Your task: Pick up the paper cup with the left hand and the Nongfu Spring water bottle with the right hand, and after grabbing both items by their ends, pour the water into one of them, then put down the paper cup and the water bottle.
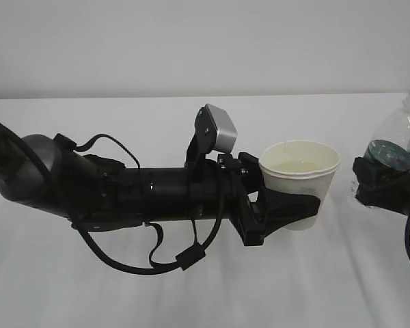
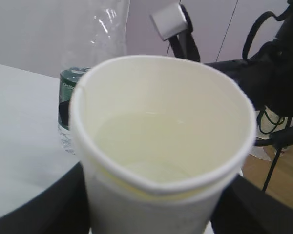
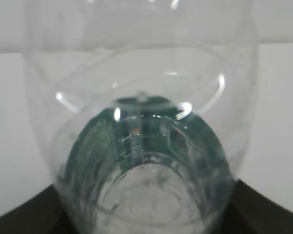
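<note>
- Nearest, the left hand (image 1: 287, 208) pinches the paper cup (image 1: 300, 179) low on its wall, fingers wrapped round the lower half; the cup stands upright, mouth up.
- Inside the cup, the left wrist view shows a shallow pool of water (image 2: 158, 146) over the cream lining, so by my reading the pour is done and only the setting down is left.
- Below the cup, the white tabletop (image 1: 191, 294) looks bare, though whether the cup's base touches it or hangs above cannot be told.
- Right of the cup, apart from it, the right hand (image 1: 379, 181) clasps the Nongfu Spring water bottle (image 1: 400, 133) at its green label band, long axis roughly upright and neck up; little, if any, water shows in it.
- Coming move, as I judge it: the right hand lowers the bottle, the left one holding the cup still.
</note>
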